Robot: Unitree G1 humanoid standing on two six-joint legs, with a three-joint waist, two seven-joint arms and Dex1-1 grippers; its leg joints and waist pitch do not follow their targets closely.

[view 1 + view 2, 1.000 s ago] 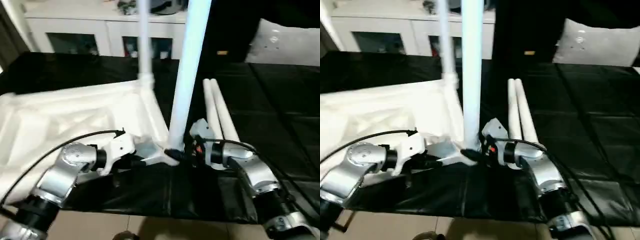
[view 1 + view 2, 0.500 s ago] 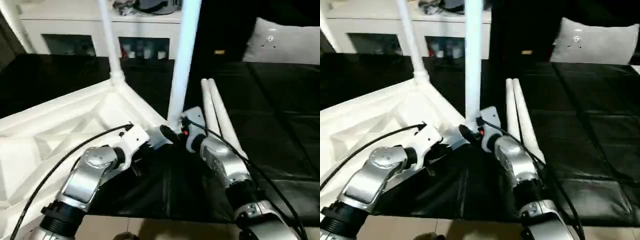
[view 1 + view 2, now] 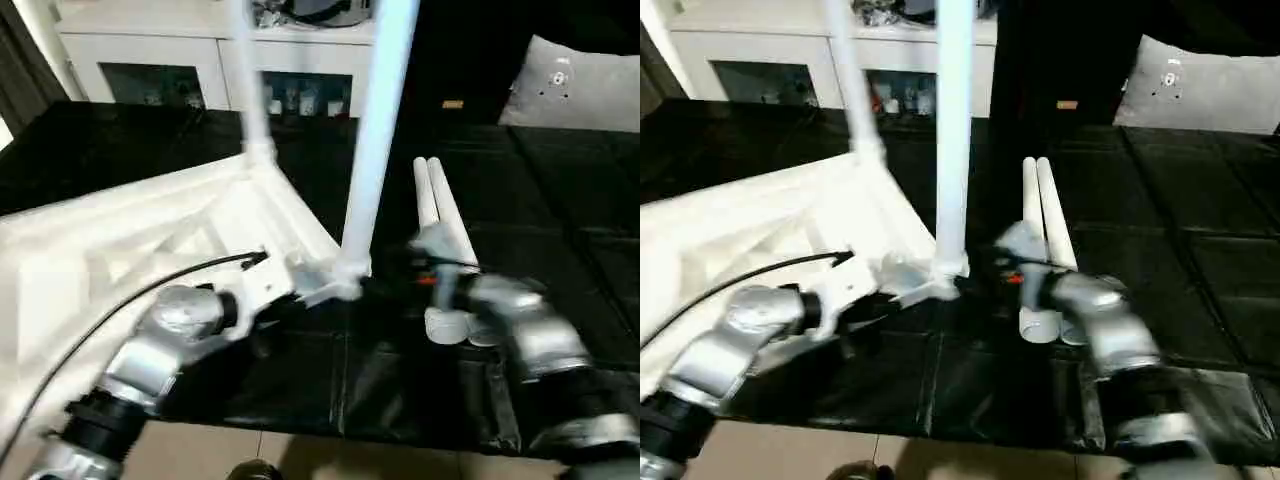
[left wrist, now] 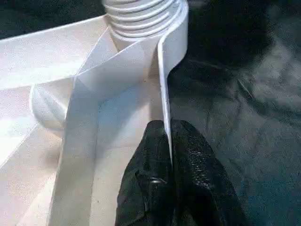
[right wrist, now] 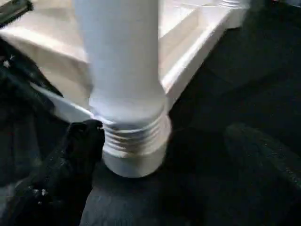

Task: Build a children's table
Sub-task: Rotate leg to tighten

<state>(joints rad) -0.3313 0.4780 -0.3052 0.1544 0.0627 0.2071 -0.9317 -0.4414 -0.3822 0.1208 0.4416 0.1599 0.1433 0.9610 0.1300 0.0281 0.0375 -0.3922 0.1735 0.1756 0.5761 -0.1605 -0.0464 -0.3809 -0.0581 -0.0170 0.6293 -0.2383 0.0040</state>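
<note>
The right gripper (image 5: 160, 155) has let go of the upright leg (image 3: 375, 150) since a second ago; its fingers (image 5: 75, 155) now stand wide apart beside the threaded base. The left gripper (image 4: 167, 141) stays pinched on the table top's (image 3: 150, 240) rim near that corner. Two spare legs (image 3: 440, 215) lie on the black counter (image 3: 560, 200). A second leg (image 3: 250, 85) rises behind, blurred; the cabinet (image 3: 150, 60) is cut off.

Near corner crowded: upright leg (image 3: 372, 150) in corner socket (image 5: 136, 150), left gripper (image 4: 165, 141) pinching table rim (image 4: 165, 84), right gripper (image 5: 164, 155) straddling leg base. Two loose legs (image 3: 440, 215) block right side. Black mat (image 3: 570, 220) beyond lies free.
</note>
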